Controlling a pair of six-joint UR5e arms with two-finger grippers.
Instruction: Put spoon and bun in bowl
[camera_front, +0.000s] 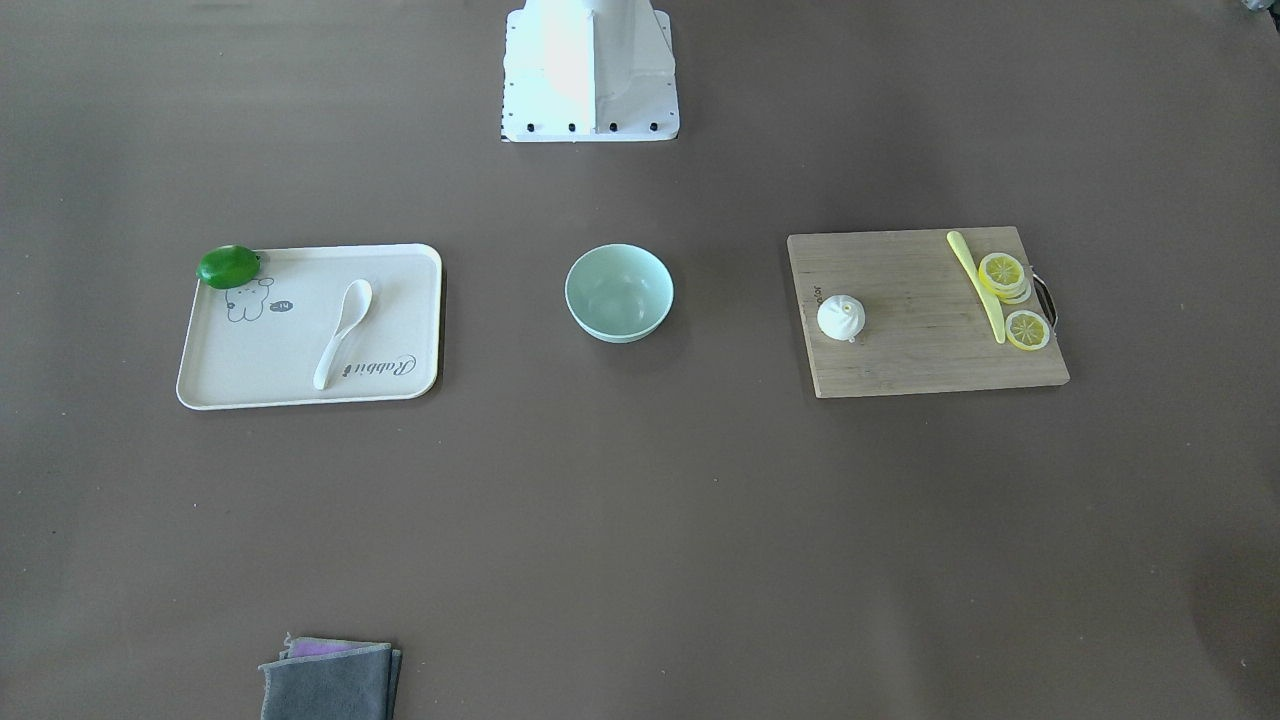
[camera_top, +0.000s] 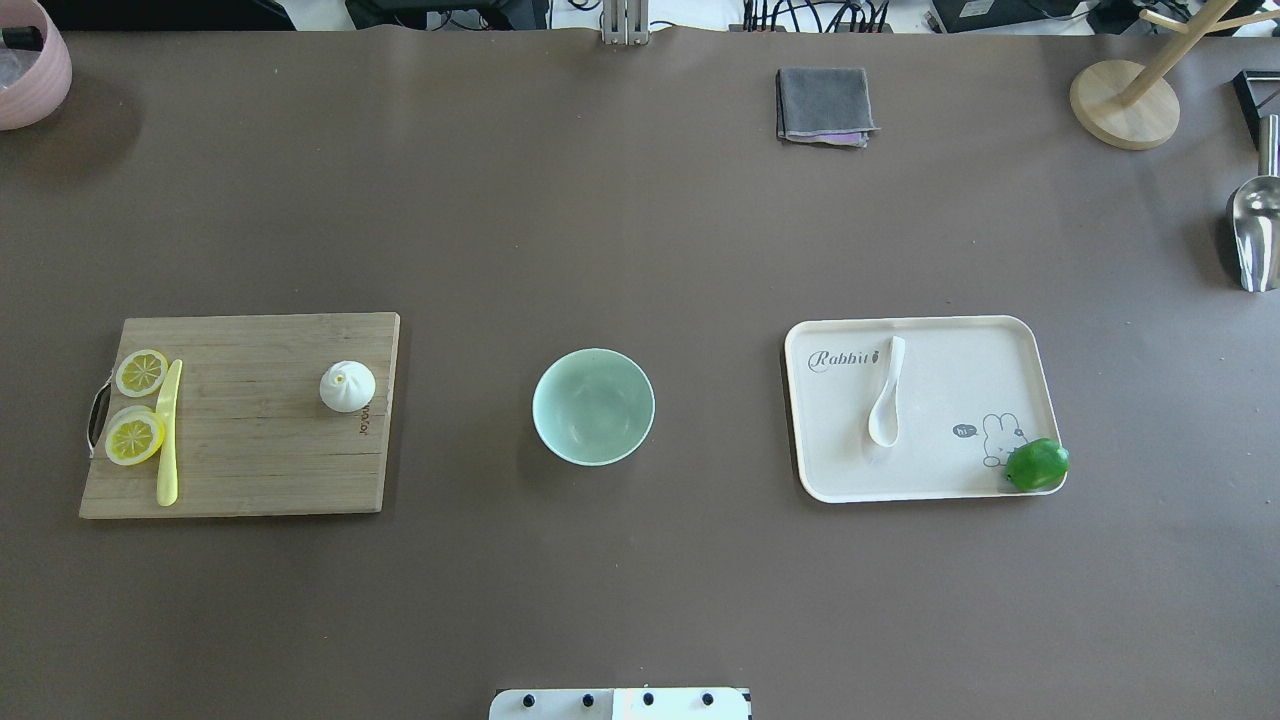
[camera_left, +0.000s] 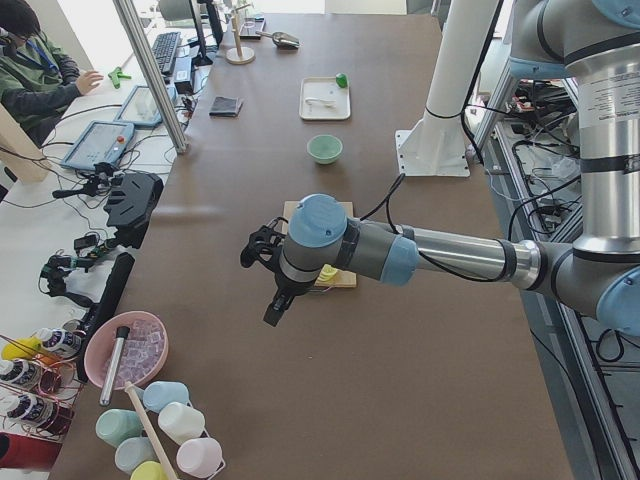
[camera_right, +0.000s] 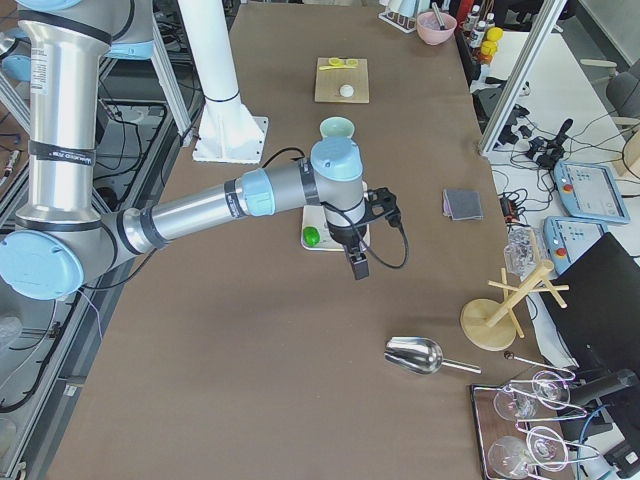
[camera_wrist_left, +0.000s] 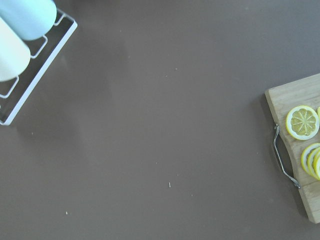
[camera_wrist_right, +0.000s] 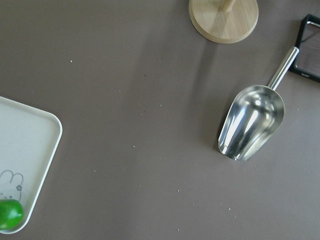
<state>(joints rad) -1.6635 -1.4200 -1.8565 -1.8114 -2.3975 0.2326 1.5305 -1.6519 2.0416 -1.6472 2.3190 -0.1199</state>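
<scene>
The white spoon (camera_top: 886, 400) lies on a cream tray (camera_top: 920, 495), on the right in the overhead view. The white pleated bun (camera_top: 347, 386) sits on a wooden cutting board (camera_top: 260, 450) on the left. The mint-green bowl (camera_top: 593, 406) stands empty between them. It also shows in the front view (camera_front: 619, 293), with the spoon (camera_front: 340, 330) and bun (camera_front: 842, 318). My left gripper (camera_left: 272, 300) hangs above the table beyond the board's handle end. My right gripper (camera_right: 355, 262) hangs beyond the tray's lime end. I cannot tell whether either is open or shut.
A green lime (camera_top: 1037, 466) sits on the tray's corner. A yellow knife (camera_top: 168, 432) and lemon slices (camera_top: 135, 436) lie on the board. A grey cloth (camera_top: 824, 105), metal scoop (camera_wrist_right: 250, 122), wooden stand (camera_top: 1124, 103) and pink bowl (camera_top: 30, 65) sit at the table's edges.
</scene>
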